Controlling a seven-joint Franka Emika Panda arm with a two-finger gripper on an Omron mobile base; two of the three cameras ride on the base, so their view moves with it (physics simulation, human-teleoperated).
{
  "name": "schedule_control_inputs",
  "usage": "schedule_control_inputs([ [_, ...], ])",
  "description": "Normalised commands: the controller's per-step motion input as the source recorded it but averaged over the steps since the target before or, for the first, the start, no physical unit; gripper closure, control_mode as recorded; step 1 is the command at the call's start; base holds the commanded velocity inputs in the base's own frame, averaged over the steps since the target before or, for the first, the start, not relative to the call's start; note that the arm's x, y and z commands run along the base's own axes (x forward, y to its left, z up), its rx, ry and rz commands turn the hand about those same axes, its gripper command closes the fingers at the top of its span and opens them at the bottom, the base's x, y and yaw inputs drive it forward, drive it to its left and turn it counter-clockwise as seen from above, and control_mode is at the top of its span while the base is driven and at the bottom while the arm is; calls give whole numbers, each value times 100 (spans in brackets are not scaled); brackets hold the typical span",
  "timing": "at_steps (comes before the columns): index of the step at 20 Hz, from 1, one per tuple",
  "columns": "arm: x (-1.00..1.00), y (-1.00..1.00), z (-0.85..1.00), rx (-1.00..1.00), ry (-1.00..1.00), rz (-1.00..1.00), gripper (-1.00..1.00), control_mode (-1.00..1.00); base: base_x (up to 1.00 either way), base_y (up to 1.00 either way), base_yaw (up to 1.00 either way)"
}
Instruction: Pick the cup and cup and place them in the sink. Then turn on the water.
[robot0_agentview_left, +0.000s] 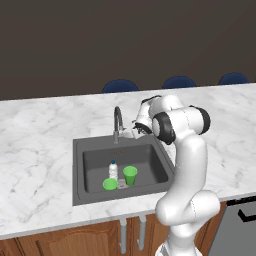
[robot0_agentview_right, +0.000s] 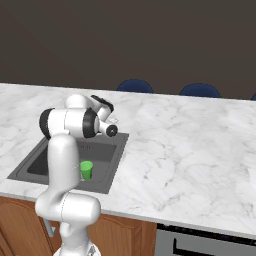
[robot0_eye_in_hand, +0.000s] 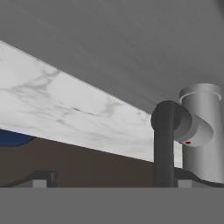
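Observation:
Both green cups are in the dark sink (robot0_agentview_left: 78, 170). One cup (robot0_agentview_left: 130, 175) stands upright near the basin's middle, and the other cup (robot0_agentview_left: 110, 184) sits just left of it by the front wall. In the right base view a single cup (robot0_agentview_right: 87, 170) shows beside the arm. My gripper (robot0_agentview_left: 129, 133) is low at the sink's back rim, just right of the dark gooseneck tap (robot0_agentview_left: 117, 121). In the hand view the gripper (robot0_eye_in_hand: 113, 181) is open and empty. The tap's dark lever (robot0_eye_in_hand: 164, 148) and its grey body (robot0_eye_in_hand: 202, 131) stand close ahead, right of centre.
A small white bottle (robot0_agentview_left: 113, 169) with a blue cap stands in the basin behind the cups. White marble counter (robot0_agentview_left: 40, 125) spreads around the sink. Blue chair backs (robot0_agentview_left: 120, 86) line the far edge, and an oven front (robot0_agentview_right: 200, 242) is at lower right.

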Motion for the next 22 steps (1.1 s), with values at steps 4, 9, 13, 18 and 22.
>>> schedule_control_inputs([
  [4, 4, 0, 0, 1, 0, -3, -100, -100, 0, 0, 0],
  [9, 14, 0, -12, 0, 2, -4, -100, -100, 0, 0, 0],
  [13, 28, 0, -22, 0, 1, -5, -100, -100, 0, 0, 0],
  [18, 38, 0, -38, 0, 1, -6, -100, -100, 0, 0, 0],
  [22, 48, 0, -40, 0, 1, -5, -100, -100, 0, 0, 0],
])
